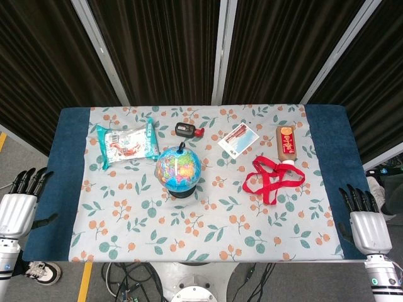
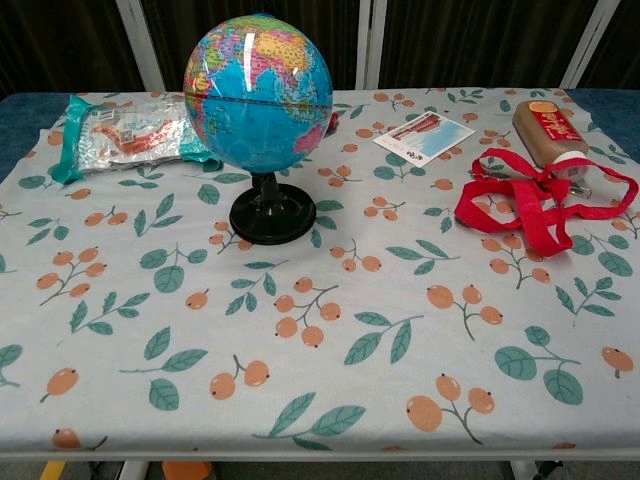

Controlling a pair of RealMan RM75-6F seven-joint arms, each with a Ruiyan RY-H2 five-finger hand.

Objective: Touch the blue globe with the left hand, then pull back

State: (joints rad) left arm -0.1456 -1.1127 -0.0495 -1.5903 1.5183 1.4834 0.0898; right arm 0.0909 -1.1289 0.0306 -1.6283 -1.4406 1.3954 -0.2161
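A blue globe (image 1: 179, 170) on a black stand rests upright near the middle of the floral tablecloth; the chest view shows the globe (image 2: 258, 92) close up with its round base. My left hand (image 1: 19, 206) hangs off the table's left edge, fingers spread, holding nothing, well away from the globe. Beyond the right edge, my right hand (image 1: 366, 223) is likewise open and empty. Neither hand appears in the chest view.
A teal snack packet (image 1: 126, 142) lies left of the globe, a small black and red device (image 1: 187, 130) behind it. A card (image 1: 238, 138), a brown bottle (image 1: 285, 143) and a red strap (image 1: 272, 178) sit to the right.
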